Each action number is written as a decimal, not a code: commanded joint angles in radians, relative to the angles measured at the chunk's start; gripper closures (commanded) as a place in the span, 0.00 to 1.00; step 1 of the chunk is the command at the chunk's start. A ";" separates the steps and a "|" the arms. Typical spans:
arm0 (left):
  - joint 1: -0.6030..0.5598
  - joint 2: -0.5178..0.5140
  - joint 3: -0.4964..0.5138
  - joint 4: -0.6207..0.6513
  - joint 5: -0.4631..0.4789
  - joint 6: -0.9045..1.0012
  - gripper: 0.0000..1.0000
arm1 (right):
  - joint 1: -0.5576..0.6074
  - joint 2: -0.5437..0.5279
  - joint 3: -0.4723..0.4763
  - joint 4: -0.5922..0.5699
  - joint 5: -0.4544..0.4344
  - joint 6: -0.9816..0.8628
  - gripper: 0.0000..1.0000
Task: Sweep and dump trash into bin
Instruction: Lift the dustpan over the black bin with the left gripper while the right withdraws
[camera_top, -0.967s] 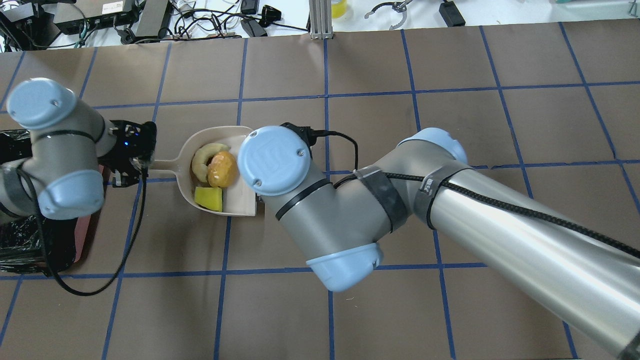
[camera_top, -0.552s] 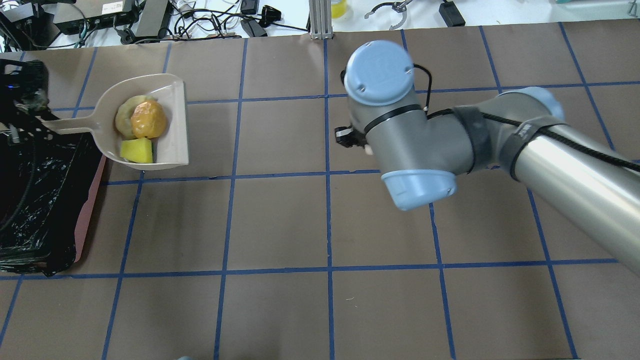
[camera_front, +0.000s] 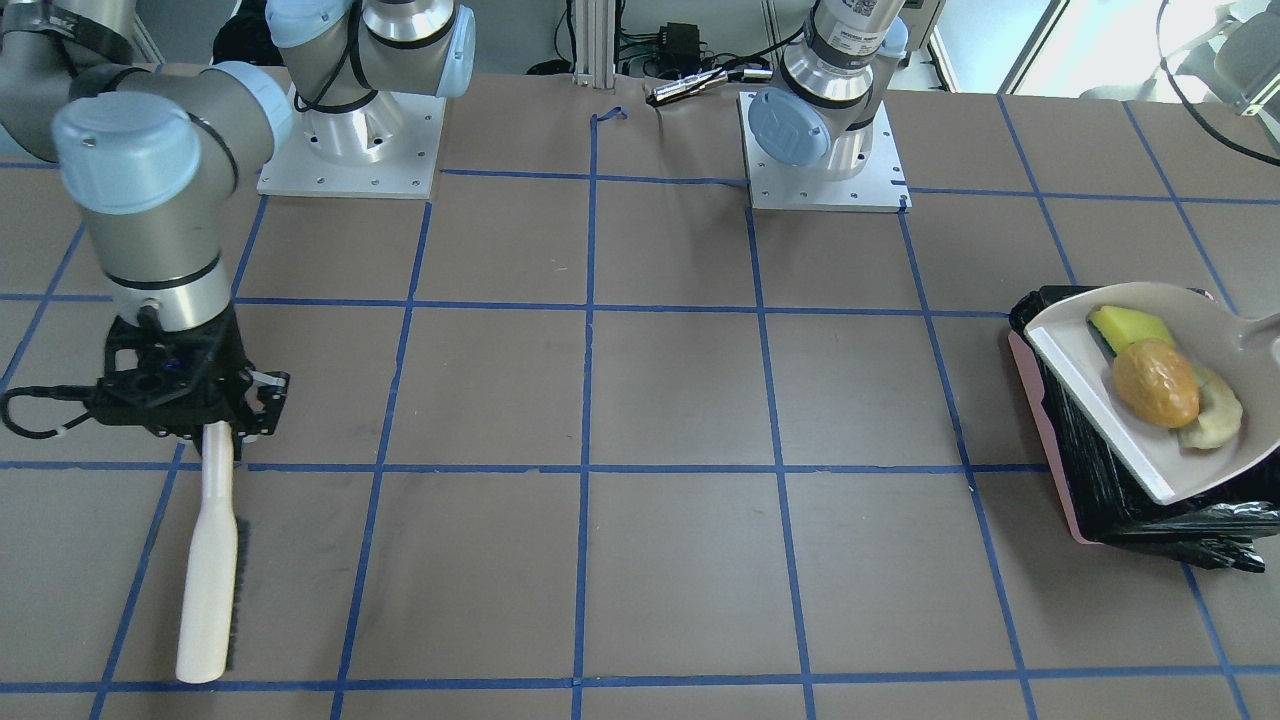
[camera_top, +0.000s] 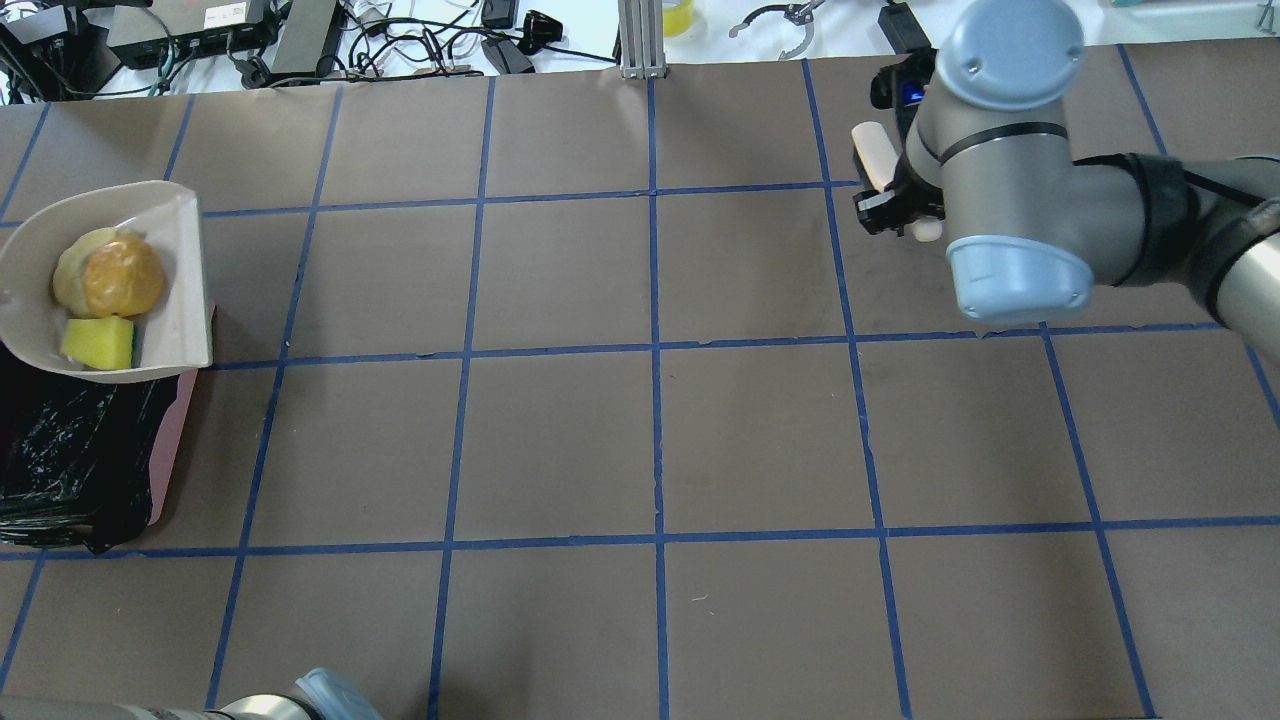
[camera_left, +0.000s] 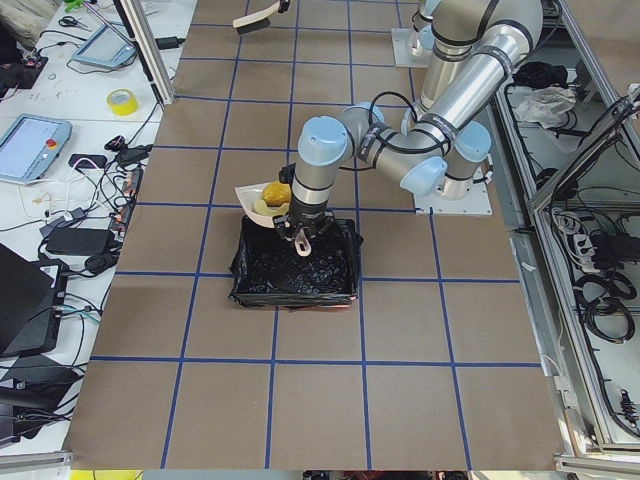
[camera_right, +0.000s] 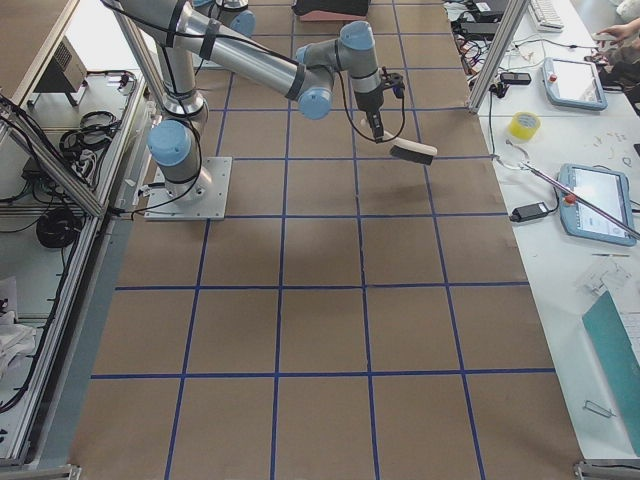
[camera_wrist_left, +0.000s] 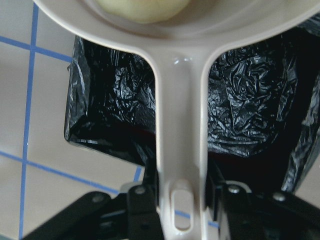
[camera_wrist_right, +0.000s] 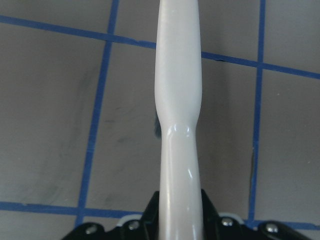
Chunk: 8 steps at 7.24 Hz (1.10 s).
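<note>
Tipping should slide loose, light trash (camera_front: 1155, 382) off rigid dustpan (camera_front: 1083, 380) into bin (camera_top: 170, 440) at counter's left edge; left gripper (camera_wrist_left: 181, 207) clamps its handle, right gripper (camera_wrist_right: 181, 220) clamps brush (camera_front: 207, 560).

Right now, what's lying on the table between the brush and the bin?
Nothing. In the front-facing view, the stretch of table between the brush and the bin is bare brown paper with blue tape lines.

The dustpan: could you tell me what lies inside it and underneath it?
Inside the dustpan lie an orange-brown lump, a yellow wedge and a cream crescent partly covered by the lump. Underneath is the black-lined bin; its covered part is hidden.
</note>
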 joint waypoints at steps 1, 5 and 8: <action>0.051 -0.029 0.033 0.084 0.095 0.016 1.00 | -0.131 -0.007 0.111 -0.197 0.077 -0.134 1.00; 0.045 -0.082 0.035 0.254 0.362 0.092 1.00 | -0.278 -0.005 0.232 -0.295 0.216 -0.207 1.00; -0.049 -0.110 0.030 0.428 0.475 0.229 1.00 | -0.346 0.004 0.253 -0.280 0.219 -0.234 1.00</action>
